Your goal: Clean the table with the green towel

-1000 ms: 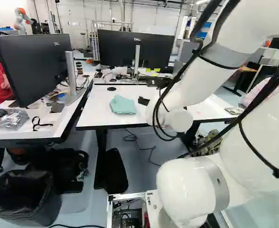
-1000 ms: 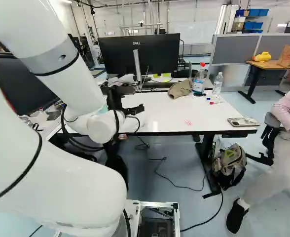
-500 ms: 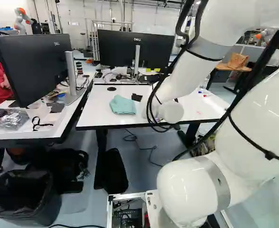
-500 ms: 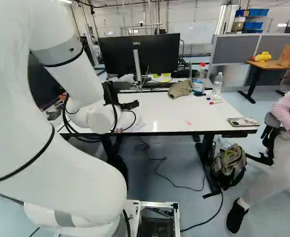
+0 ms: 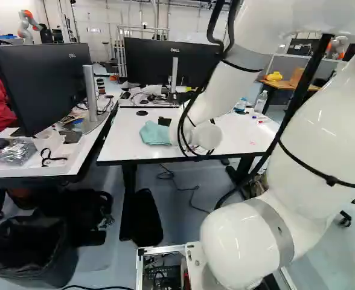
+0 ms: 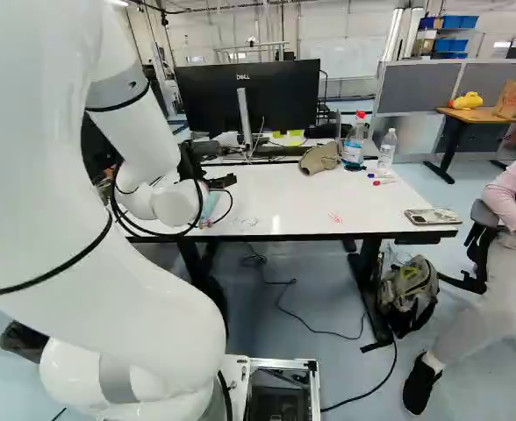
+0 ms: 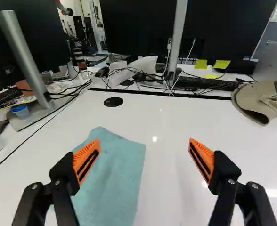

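Green-blue cloth towel (image 7: 115,174) lies spread on the white tabletop (image 7: 167,122), under one side of my black two-fingered pincer (image 6: 225,181) and reaching a little ahead of it. I log the pincer as released, its orange pads wide apart; whether the nearer one touches the towel, I can't tell. Farther ahead of the pincer: flat round black disc (image 7: 113,101). Ahead, off its other side: crumpled tan fabric hat (image 7: 256,100).
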Controlling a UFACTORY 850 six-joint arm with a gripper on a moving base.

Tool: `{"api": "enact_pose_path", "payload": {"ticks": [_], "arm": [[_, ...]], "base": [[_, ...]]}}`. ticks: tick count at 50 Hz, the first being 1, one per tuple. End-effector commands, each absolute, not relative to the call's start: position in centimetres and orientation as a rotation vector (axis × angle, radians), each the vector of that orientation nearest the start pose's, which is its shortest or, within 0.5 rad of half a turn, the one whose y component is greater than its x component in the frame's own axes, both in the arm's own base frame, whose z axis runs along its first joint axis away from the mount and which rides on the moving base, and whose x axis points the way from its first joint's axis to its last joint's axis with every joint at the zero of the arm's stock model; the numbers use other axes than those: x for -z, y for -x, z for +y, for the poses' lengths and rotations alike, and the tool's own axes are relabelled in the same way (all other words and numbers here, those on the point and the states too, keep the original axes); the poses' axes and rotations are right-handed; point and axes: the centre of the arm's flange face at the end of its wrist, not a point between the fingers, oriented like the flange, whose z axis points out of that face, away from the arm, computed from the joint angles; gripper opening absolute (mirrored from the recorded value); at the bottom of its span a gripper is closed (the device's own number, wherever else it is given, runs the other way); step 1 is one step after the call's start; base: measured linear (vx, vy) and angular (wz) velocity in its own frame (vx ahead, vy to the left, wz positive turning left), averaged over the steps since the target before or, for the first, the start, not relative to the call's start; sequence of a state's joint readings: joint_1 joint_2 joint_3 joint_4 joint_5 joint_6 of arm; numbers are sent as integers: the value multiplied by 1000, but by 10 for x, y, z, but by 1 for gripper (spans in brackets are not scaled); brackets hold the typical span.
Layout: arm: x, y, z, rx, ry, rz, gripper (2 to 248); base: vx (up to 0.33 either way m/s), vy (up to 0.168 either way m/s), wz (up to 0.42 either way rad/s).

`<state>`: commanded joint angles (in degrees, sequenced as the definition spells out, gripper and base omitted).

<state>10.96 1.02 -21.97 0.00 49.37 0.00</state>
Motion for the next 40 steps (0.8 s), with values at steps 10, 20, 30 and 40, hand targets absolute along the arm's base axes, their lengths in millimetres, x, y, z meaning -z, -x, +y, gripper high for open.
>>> {"api": "enact_pose_path", "payload": {"ticks": [10,20,30,40], "arm": [[-390,-382,87,1721,2458,-276,247],[-386,-385,101,1648,2486,-321,247],[-381,-387,115,1571,2516,-367,247],[-376,-390,129,1490,2548,-411,247]], "base": [[0,0,0],[0,0,0],[0,0,0],[0,0,0]]}}
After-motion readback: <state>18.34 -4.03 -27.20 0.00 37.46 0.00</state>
